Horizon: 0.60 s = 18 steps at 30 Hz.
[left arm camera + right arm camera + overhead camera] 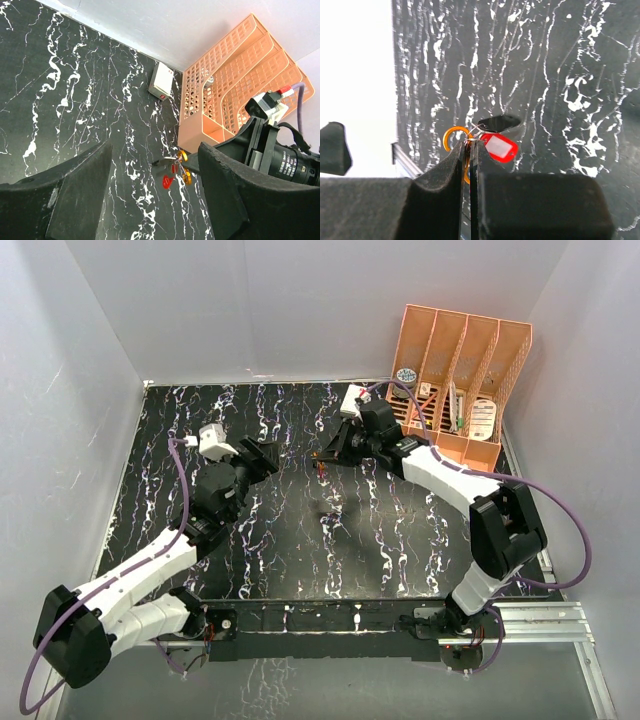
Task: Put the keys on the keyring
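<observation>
The right gripper [468,165] is pinched closed on the thin orange keyring [451,136], holding it up off the dark marbled counter [280,540] near its far middle, with the red-headed key [499,147] dangling just beside the ring. The left gripper [155,147] stands wide open and empty, facing the ring from nearby
</observation>
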Available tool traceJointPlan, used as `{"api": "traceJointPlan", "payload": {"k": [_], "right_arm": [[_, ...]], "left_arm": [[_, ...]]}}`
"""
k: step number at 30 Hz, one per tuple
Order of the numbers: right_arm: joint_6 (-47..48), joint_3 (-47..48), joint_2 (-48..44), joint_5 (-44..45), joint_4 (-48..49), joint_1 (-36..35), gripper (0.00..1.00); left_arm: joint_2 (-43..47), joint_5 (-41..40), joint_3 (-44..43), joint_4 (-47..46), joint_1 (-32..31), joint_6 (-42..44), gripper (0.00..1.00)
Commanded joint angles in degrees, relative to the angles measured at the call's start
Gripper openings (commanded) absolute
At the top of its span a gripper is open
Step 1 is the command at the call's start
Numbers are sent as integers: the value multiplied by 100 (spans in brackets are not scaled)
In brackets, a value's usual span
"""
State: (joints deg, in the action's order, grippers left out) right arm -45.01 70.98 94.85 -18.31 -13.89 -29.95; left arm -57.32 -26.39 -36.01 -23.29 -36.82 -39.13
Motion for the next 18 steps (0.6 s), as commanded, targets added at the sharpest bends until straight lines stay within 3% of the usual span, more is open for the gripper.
{"api": "traceJointPlan", "payload": {"k": [1, 6, 18], "right_arm": [[-1031, -428, -230, -1002, 1924, 182, 0], [-1674, -904, -255, -1469, 2917, 320, 0], [-2362, -1338, -265, -1929, 3929, 597, 0]], "left_arm": [[76, -23, -287, 157, 43, 161, 68], [-5, 59, -292, 51, 43, 213, 68], [-94, 151, -275, -8, 43, 254, 68]]}}
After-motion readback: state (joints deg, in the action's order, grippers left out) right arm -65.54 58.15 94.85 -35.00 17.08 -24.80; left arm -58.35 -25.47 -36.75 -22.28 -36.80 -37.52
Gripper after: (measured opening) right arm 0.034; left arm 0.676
